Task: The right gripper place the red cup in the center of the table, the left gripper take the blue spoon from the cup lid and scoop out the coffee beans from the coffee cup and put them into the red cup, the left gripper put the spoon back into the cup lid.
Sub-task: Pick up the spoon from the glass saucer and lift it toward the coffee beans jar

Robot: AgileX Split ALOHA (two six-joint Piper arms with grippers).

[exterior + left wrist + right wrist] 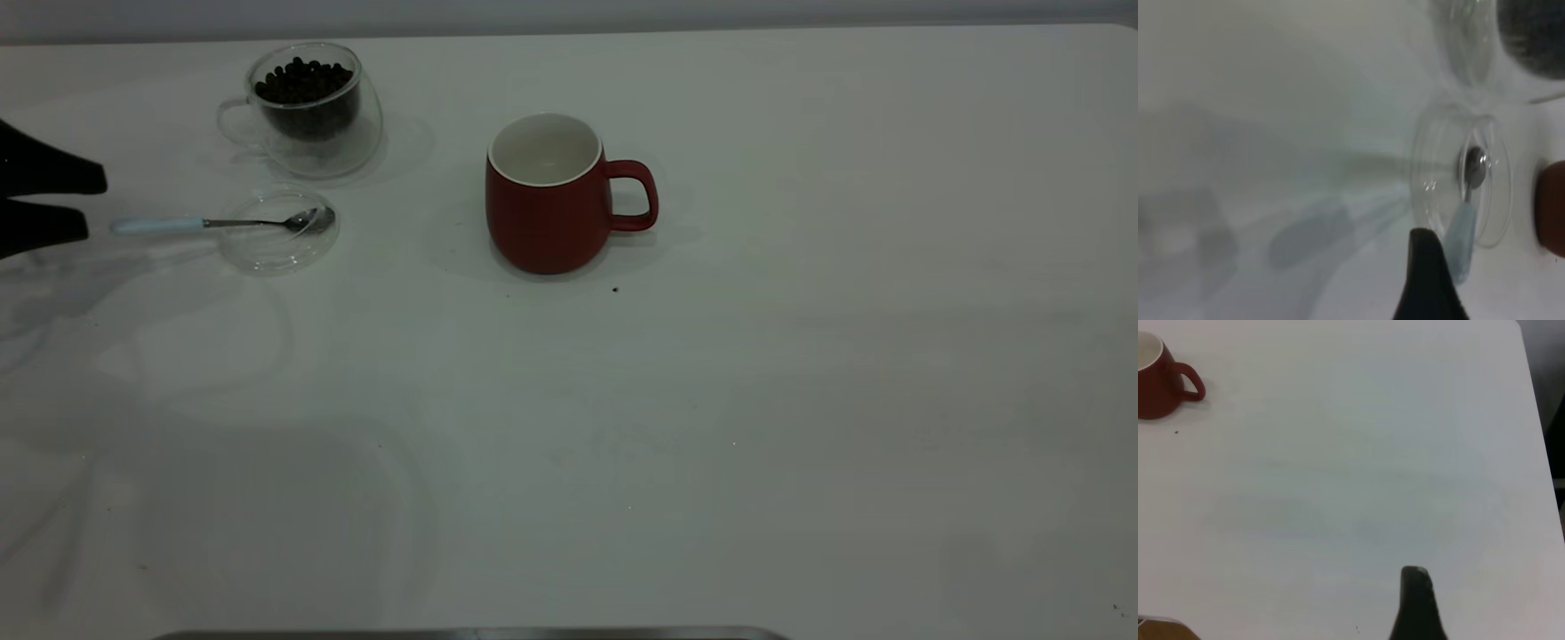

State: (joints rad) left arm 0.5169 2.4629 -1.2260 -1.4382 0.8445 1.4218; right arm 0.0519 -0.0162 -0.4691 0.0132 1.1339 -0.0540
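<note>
The red cup (551, 200) stands upright near the middle of the table (800, 400), handle to the right, and looks empty. The coffee cup (307, 107) with coffee beans (302, 84) stands at the back left. The clear cup lid (277, 233) lies in front of it. The blue spoon (160, 226) rests with its bowl in the lid and its handle pointing left. My left gripper (94, 204) is open at the left edge, just off the handle's end. In the left wrist view one finger (1425, 280) is beside the spoon handle (1463, 230). One finger (1418, 607) of my right gripper shows over bare table.
The red cup (1158, 380) is far from my right gripper in the right wrist view. A tiny dark speck (615, 289) lies in front of the red cup. The table's right and front parts are bare white surface.
</note>
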